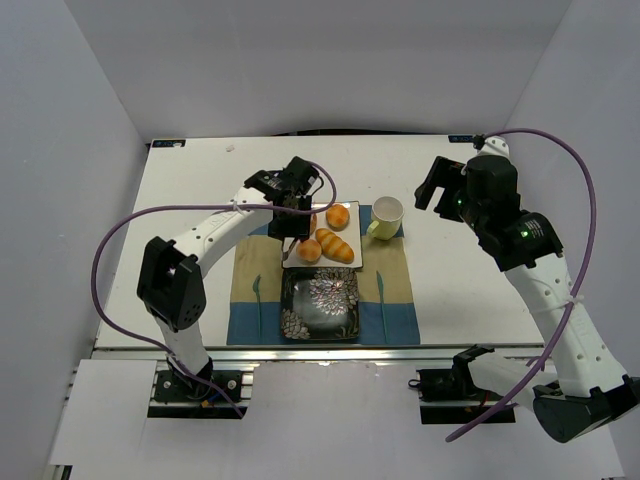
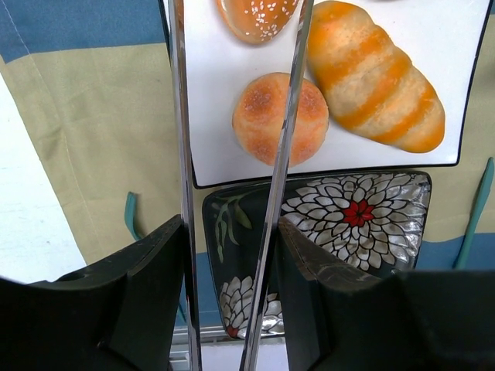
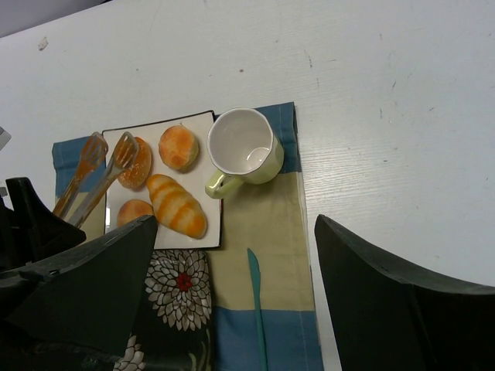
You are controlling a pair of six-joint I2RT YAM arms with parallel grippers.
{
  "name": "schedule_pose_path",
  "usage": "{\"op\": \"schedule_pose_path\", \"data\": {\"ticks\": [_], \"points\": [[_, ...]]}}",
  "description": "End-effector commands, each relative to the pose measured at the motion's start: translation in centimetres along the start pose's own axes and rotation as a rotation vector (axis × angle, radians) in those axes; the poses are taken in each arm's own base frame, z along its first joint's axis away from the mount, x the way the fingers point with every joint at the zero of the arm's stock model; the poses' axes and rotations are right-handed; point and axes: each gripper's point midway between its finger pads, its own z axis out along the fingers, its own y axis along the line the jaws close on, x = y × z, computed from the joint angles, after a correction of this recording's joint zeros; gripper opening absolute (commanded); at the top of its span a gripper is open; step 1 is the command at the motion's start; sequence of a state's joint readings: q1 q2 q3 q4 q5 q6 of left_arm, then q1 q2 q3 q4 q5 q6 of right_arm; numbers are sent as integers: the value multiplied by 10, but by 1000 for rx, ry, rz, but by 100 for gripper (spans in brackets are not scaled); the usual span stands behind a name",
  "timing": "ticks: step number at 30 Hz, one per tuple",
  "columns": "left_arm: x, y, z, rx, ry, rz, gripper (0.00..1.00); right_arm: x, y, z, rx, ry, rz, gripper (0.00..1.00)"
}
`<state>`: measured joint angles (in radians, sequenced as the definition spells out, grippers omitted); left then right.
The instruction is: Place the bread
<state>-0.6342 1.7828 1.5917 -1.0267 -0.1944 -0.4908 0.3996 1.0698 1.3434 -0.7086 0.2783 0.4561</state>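
While tongs (image 2: 179, 154) hover above, the white plate (image 2: 209, 116) holds the bread (image 3: 179, 147).

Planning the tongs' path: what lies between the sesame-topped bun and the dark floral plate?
The small golden-brown roll on the white square plate, clearest in left wrist view.

Both arms are the same build: white link shells, chunky black joint housings. The left arm (image 1: 215, 232) has a purple left cable (image 1: 100, 262) arcing wide off its side. The right arm (image 1: 555, 300) has a matching purple right cable (image 1: 585, 190), plus a small green light (image 1: 521, 232) on a black housing. The base blocks (image 1: 190, 385) are black. The left gripper (image 2: 232, 309) is matte black with thick, faceted plastic fingers (image 2: 147, 286). The right gripper (image 3: 240, 286) has the same black finish and broad wedge-shaped fingers (image 3: 402, 301) with smooth faces. No readable markings.
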Motion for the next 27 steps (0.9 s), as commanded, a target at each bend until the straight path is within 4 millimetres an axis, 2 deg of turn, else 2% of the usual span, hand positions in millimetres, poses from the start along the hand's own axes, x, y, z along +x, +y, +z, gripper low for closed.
{"op": "schedule_pose_path", "data": {"ticks": [1, 5, 18, 24, 26, 27], "points": [[-3, -2, -23, 32, -37, -15, 57, -7, 1, -6, -14, -32, 4, 89], [-2, -1, -24, 33, -38, -26, 61, -6, 2, -6, -21, -29, 5, 89], [8, -5, -22, 65, -13, -41, 62, -4, 3, -6, -28, -22, 4, 89], [8, -7, -22, 76, -9, -47, 47, -5, 3, -7, -29, -27, 6, 89], [7, -7, -23, 72, -9, -47, 35, -5, 3, -7, -28, -25, 7, 89], [7, -7, -24, 74, -10, -44, 33, -3, 2, -6, -27, -23, 6, 89]]}}
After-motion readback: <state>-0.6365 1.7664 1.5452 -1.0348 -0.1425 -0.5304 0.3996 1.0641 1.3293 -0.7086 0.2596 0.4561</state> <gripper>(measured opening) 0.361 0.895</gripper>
